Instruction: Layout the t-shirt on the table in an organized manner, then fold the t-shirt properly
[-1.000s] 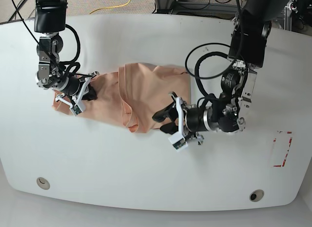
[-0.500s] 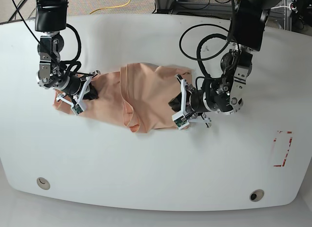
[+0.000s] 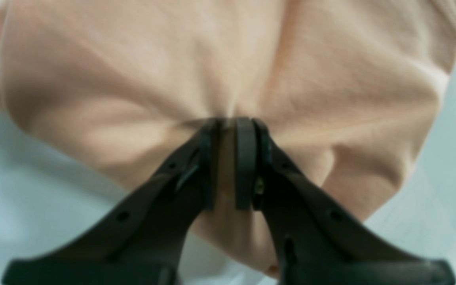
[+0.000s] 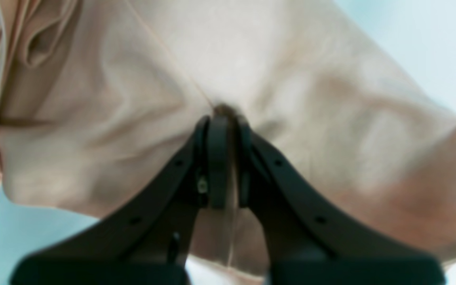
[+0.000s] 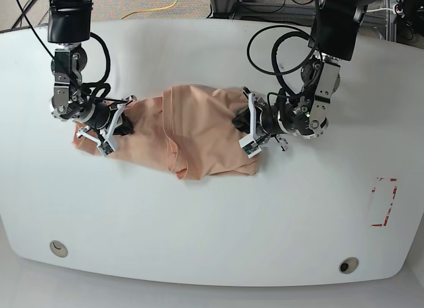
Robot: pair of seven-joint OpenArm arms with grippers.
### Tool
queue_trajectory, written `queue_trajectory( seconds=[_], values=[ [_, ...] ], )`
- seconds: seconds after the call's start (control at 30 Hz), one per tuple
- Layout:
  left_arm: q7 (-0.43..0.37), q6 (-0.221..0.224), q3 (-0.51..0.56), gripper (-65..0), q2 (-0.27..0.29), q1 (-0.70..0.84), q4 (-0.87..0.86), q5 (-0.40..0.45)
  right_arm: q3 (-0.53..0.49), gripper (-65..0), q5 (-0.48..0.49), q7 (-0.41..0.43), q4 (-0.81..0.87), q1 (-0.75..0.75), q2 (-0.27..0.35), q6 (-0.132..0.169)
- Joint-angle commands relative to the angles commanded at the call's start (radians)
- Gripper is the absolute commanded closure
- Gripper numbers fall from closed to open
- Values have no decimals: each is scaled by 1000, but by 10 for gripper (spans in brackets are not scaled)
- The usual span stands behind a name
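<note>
The peach t-shirt [image 5: 192, 132] lies bunched and wrinkled in the middle of the white table [image 5: 199, 222]. My left gripper [image 5: 242, 130] is at the shirt's right edge in the base view; in the left wrist view its fingers [image 3: 245, 158] are shut on a pinch of the t-shirt [image 3: 212, 71], with puckers running out from the grip. My right gripper [image 5: 114, 128] is at the shirt's left end. The right wrist view shows its fingers [image 4: 217, 158] shut on a fold of the t-shirt [image 4: 291, 99].
A red-tape rectangle [image 5: 384, 202] marks the table's right side. Two round grommet holes [image 5: 58, 248] [image 5: 348, 265] sit near the front edge. Black cables loop off both arms above the shirt. A yellow cable [image 5: 159, 8] lies beyond the far edge.
My left gripper moved up and a little right from over the lower right part of the shirt onto its right edge and shut on the fabric. My right gripper stayed at the shirt's left end.
</note>
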Motion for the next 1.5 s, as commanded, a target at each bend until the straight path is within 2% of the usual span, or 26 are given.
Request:
queue_trajectory(
  seconds=[0.23,0.33,0.4,0.6,0.67,0.73,0.8,0.9,1.07,1.23,1.3,1.4,1.5],
  values=[
    [-2,0,0,-60,-2,-2,-29,0,9,-43,2,-6,60,2,0,0],
    [-2,0,0,-60,-11,0,-29,-2,48,-60,2,-80,153,5,-3,0],
    [-2,0,0,-60,-21,0,-29,-3,89,-132,2,-157,238,11,-29,0],
    [-2,0,0,-60,-21,2,-31,-3,270,-409,0,-362,468,69,-104,0],
    [-2,0,0,-60,-23,3,-31,-3,315,-487,2,-423,508,92,-120,0],
    [-2,0,-2,-60,-32,3,-34,-3,370,-595,2,-496,529,120,-130,0],
    [-2,0,-2,-60,-44,5,-34,-6,423,-650,2,-540,531,143,-140,0],
    [-2,0,-2,-60,-49,6,-31,-6,542,-650,3,-572,509,158,-155,0],
    [-2,0,-5,-60,-51,6,-35,-6,631,-650,41,-575,385,170,-133,0],
    [-2,0,-55,-60,-51,6,-35,-6,710,-650,215,-574,132,169,-68,0],
    [0,0,-61,-60,-51,6,-35,-6,710,-650,272,-571,54,161,-48,0],
    [0,0,-61,-60,-51,6,-35,-6,707,-650,367,-548,-5,132,-20,0],
    [0,0,-61,-60,-51,6,-34,-6,706,-650,425,-540,-15,103,-17,0]
  ],
)
